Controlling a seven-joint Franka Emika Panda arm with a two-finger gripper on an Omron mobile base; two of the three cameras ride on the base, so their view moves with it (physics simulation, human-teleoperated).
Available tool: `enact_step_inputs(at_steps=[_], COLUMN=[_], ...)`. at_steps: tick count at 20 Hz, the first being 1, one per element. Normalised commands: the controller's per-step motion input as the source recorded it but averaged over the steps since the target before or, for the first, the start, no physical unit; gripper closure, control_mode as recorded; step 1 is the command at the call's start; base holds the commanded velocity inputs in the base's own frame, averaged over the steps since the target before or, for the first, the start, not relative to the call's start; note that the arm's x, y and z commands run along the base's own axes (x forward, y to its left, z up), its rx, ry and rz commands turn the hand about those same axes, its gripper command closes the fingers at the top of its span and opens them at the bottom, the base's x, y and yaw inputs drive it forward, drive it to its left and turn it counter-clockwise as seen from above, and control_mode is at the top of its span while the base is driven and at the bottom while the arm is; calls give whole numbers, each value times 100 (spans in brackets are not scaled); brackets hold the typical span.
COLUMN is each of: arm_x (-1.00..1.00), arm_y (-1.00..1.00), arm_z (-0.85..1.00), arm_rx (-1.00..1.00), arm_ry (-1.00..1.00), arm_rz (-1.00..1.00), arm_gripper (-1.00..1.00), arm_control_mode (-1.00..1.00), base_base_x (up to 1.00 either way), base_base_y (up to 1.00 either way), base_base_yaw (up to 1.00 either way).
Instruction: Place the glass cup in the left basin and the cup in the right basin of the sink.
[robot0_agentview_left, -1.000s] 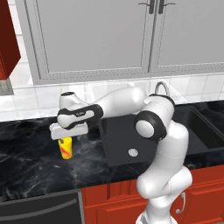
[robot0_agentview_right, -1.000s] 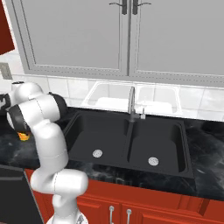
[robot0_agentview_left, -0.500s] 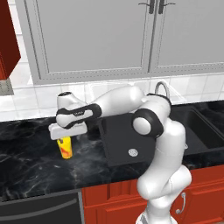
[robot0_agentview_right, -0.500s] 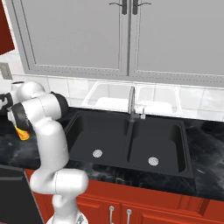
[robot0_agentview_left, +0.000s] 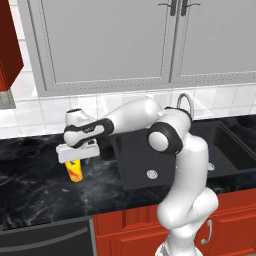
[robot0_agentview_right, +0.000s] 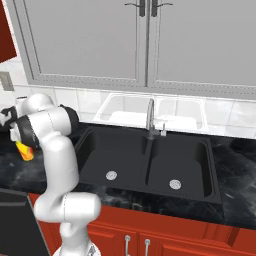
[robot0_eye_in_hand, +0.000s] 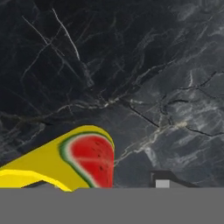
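- Since a second ago the gripper (robot0_agentview_left: 75, 161) has settled slightly lower over the cup (robot0_agentview_left: 74, 170), and the arm has barely shifted otherwise.
- Directly beneath the gripper, the cup stands upright on the black marble counter (robot0_agentview_left: 35, 190), its top tucked under the white hand.
- Whether the fingers are pressing the cup or only flanking it cannot be told; the hand covers the rim in the left base view.
- From the hand view, the cup (robot0_eye_in_hand: 65, 162) lies low and to the left, very close, with one dark fingertip (robot0_eye_in_hand: 162, 179) to its right.
- This cup is bright opaque yellow, a plain cylinder, with a red watermelon slice edged in green printed on its side.
- Open dark counter spreads in front of and to the left of the gripper, with nothing standing on it nearby.
- To the gripper's right, just past the arm's forearm, the counter drops into the sink (robot0_agentview_right: 150, 165), matte black with a centre divider.
- Nearer the gripper is the left basin (robot0_agentview_right: 112, 157); beyond the divider is the right basin (robot0_agentview_right: 180, 165), about as wide. Each has a round silver drain.
- A curved chrome faucet (robot0_agentview_right: 150, 117) rises behind the divider, and grey cabinets (robot0_agentview_right: 145, 40) hang above.
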Motion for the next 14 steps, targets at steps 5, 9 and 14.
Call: enact_step_inputs(at_steps=[5, 9, 14], arm_x=[-2, -11, -15], arm_y=[-10, -23, -30], arm_z=[-19, 8, 19], arm_rx=[0, 0, 0], arm_ry=[7, 14, 19], arm_rz=[-8, -8, -8], arm_gripper=[100, 100, 100], arm_control_mode=[-100, -100, -100], base_base_x=[0, 0, 0], base_base_y=[0, 0, 0], base_base_yaw=[0, 0, 0])
